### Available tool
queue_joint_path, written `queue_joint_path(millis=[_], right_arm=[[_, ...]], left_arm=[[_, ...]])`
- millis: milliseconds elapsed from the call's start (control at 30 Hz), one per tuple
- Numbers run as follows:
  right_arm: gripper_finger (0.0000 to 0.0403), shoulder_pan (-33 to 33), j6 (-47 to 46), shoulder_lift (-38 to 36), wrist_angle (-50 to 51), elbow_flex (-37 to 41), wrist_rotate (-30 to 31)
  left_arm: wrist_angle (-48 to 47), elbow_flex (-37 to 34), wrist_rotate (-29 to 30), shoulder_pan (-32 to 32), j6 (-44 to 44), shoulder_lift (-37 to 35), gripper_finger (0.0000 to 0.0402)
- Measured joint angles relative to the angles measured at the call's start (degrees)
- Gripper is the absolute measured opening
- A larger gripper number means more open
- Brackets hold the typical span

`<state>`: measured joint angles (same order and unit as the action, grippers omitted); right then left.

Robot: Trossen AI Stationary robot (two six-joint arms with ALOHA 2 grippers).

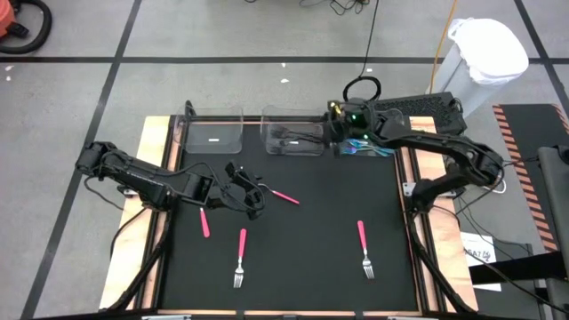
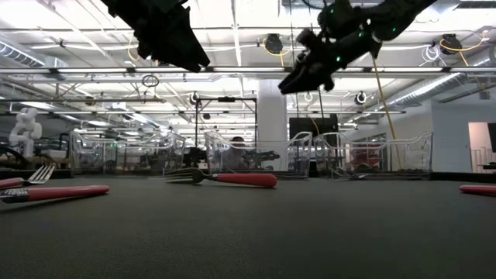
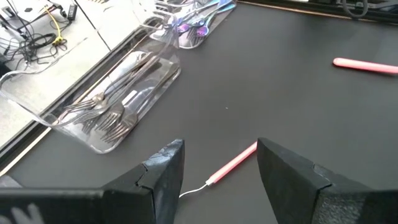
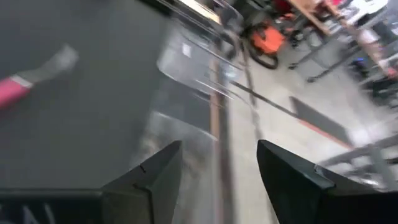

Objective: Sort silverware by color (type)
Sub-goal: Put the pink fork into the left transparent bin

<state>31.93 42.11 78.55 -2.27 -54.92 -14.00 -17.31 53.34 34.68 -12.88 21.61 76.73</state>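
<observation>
Several pink-handled pieces lie flat on the black mat: one just right of my left gripper, one nearer, and two forks near the front edge. My left gripper is open and hovers above the mat. In its wrist view the pink handle shows below, between the fingers. My right gripper is open and empty. It is raised over the far edge between the middle bin of dark forks and the bin of teal pieces.
Three clear bins stand along the far edge; the left one holds only a white label. A keyboard and a white bin sit beyond the table's right far corner. Bare mat shows in the middle.
</observation>
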Motion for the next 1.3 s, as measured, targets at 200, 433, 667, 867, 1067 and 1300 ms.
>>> queue_joint_path(millis=[200, 433, 667, 867, 1067, 1300], right_arm=[[0.0202, -6.2, -8.93, -4.52, 8.96, 0.02, -7.83], [0.0201, -14.71, -15.57, -4.4, 15.62, 1.11, -8.28], [0.0201, -24.53, -19.65, -4.31, 13.68, 6.59, 2.1], [0.0201, -29.59, -23.21, -4.31, 5.24, 12.36, 3.57], [0.0201, -30.56, -27.28, -4.33, -0.81, 13.9, 3.54], [0.0201, -30.54, -25.14, -3.7, -1.59, 13.9, 3.54]], left_arm=[[0.27, 0.0, 0.0, 0.0, -0.16, 0.0, 0.0203], [0.95, 0.0, 0.0, -0.02, -0.97, 0.01, 0.0203], [1.95, 0.0, 0.0, -0.03, 1.92, 0.12, 0.0203], [4.4, 0.0, -0.01, -1.54, 4.86, 2.95, 0.0203], [9.26, 0.0, -0.13, -3.76, 4.44, 6.34, 0.0203], [10.85, 0.0, 0.02, -4.5, 1.57, 7.39, 0.0203]])
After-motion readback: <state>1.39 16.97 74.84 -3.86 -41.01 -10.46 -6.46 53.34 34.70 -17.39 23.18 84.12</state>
